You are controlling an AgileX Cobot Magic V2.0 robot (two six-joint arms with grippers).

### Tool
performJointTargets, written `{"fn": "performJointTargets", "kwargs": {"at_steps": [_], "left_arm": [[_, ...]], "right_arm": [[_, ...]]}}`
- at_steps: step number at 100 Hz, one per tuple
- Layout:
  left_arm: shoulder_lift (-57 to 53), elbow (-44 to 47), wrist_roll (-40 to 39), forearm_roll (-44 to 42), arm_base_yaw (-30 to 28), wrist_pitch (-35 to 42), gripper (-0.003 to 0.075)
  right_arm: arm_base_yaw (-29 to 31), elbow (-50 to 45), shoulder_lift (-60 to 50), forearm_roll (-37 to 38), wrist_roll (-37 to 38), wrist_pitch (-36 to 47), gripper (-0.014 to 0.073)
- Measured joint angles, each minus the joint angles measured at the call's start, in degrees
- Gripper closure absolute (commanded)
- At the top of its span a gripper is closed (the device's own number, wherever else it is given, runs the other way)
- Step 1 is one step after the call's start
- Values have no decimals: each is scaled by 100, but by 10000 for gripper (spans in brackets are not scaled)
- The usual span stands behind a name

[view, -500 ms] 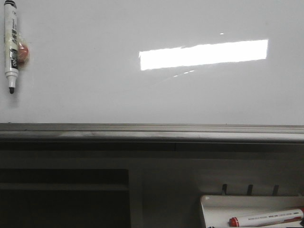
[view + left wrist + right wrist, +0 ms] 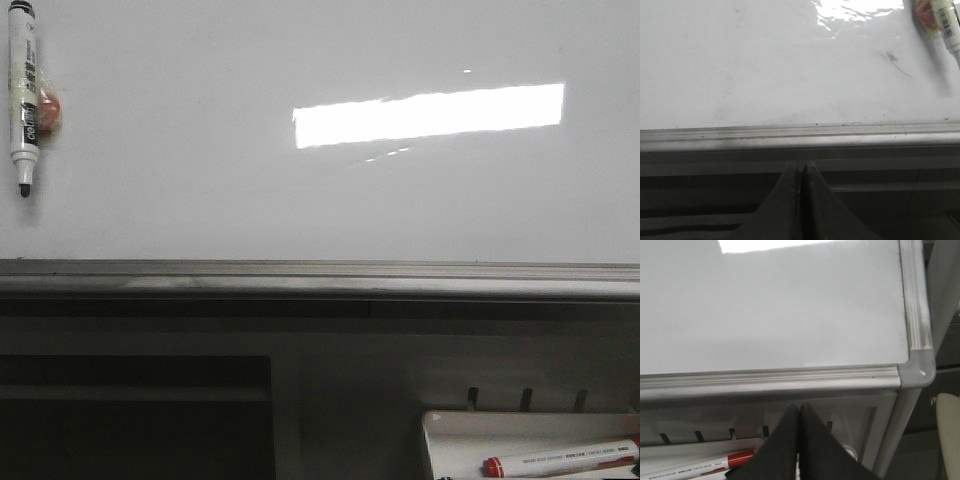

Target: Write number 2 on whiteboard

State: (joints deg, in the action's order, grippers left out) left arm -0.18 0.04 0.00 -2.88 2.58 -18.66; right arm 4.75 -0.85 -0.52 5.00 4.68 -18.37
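Pre-grasp step: whiteboard (image 2: 200, 200) blank, both arms' fingers (image 2: 800, 200) (image 2: 799, 445) pressed together, empty. Next: spread, grasp red-capped marker (image 2: 560, 458) in tray (image 2: 440, 440).

The whiteboard (image 2: 200, 200) lies open across its middle and right, crossed only by glare, while a black marker (image 2: 22, 95) hangs at its far left edge, and a tray (image 2: 450, 425) holding a red-capped marker (image 2: 560, 458) sits below the ledge (image 2: 320, 278), near right.

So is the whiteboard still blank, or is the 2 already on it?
Blank. The whiteboard shows only glare and faint smudges in the front view; no digit. Both wrist views show none either.
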Motion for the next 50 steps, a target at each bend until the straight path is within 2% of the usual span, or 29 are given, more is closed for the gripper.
{"fn": "performJointTargets", "kwargs": {"at_steps": [31, 50], "left_arm": [[0, 0, 0, -112, 0, 50, 741], [0, 0, 0, -125, 0, 1109, 741]], "right_arm": [[0, 0, 0, 92, 0, 67, 655], [0, 0, 0, 155, 0, 1073, 655]]}}
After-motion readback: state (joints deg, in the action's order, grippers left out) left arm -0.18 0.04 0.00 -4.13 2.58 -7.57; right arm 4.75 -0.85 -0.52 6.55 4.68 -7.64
